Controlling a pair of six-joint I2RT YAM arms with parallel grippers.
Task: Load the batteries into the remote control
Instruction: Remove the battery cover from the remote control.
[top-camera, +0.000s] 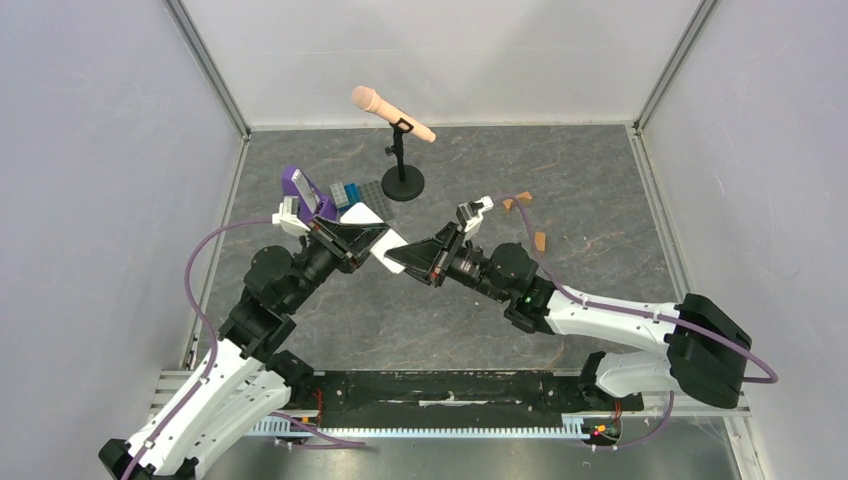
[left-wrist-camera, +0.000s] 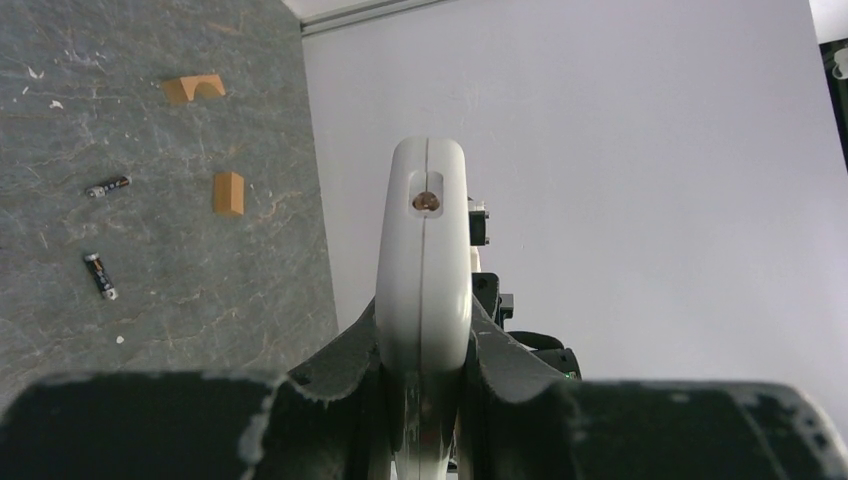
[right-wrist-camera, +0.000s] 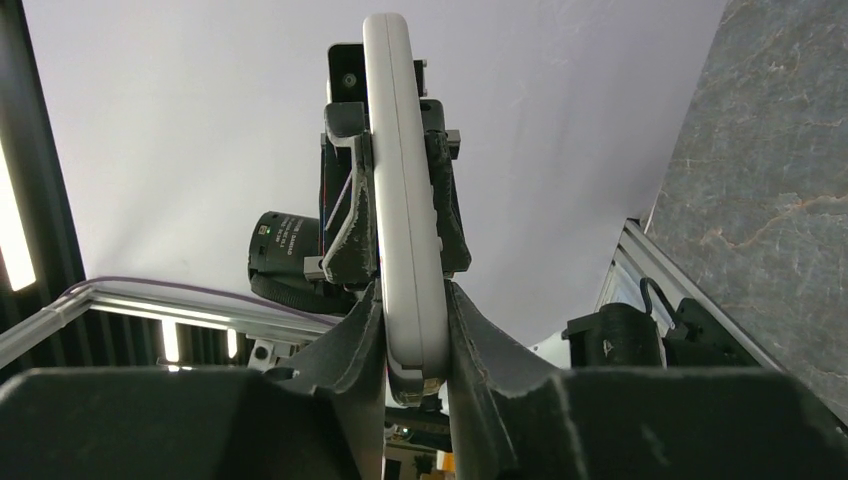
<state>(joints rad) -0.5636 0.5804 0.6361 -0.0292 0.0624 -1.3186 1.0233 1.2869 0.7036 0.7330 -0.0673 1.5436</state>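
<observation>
The white remote control (top-camera: 389, 239) is held off the table between both grippers. My left gripper (top-camera: 362, 247) is shut on one end of it and my right gripper (top-camera: 408, 256) is shut on the other. In the left wrist view the remote (left-wrist-camera: 423, 270) stands edge-on between the fingers of the left gripper (left-wrist-camera: 423, 345). In the right wrist view the remote (right-wrist-camera: 405, 200) is pinched by the right gripper (right-wrist-camera: 412, 305), with the left gripper's fingers (right-wrist-camera: 350, 235) clamped further along it. Two dark batteries (left-wrist-camera: 107, 187) (left-wrist-camera: 100, 276) lie loose on the table; in the top view they are hidden.
Small tan wooden blocks (top-camera: 540, 240) (left-wrist-camera: 228, 193) lie on the table right of centre. A microphone on a black stand (top-camera: 403, 183) is at the back. A grey slab on a purple stand (top-camera: 298, 188) and small blue and grey blocks (top-camera: 350, 192) sit behind the left gripper.
</observation>
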